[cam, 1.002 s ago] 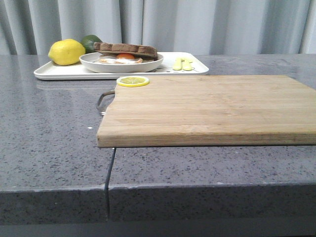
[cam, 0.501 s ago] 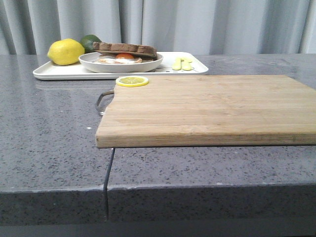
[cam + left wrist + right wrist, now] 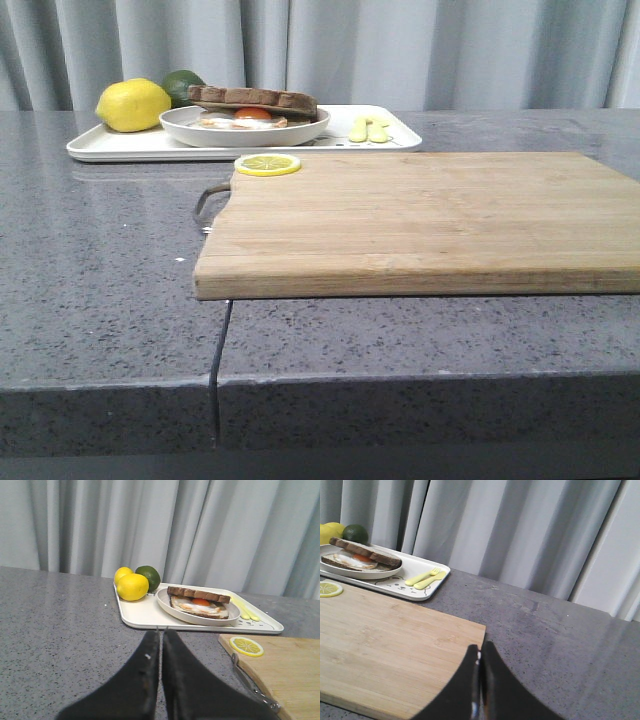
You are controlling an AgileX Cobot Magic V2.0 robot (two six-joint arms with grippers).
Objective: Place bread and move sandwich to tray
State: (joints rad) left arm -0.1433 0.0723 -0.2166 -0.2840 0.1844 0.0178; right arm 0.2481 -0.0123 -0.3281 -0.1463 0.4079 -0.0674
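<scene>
**Sandwich on the tray, both grippers empty**

We see the sandwich [image 3: 245,112], topped by the bread [image 3: 253,97], on its plate [image 3: 190,128], which sits on the tray [image 3: 110,147] at the far left of the bench [image 3: 100,260]. Our left gripper [image 3: 161,642] and right gripper [image 3: 479,656] both have fingers pressed together, pinching nothing. The risk we judge: an arm swinging low could clip the cutting board [image 3: 420,220] or nudge the lemon [image 3: 133,104], shifting the tray.
</scene>
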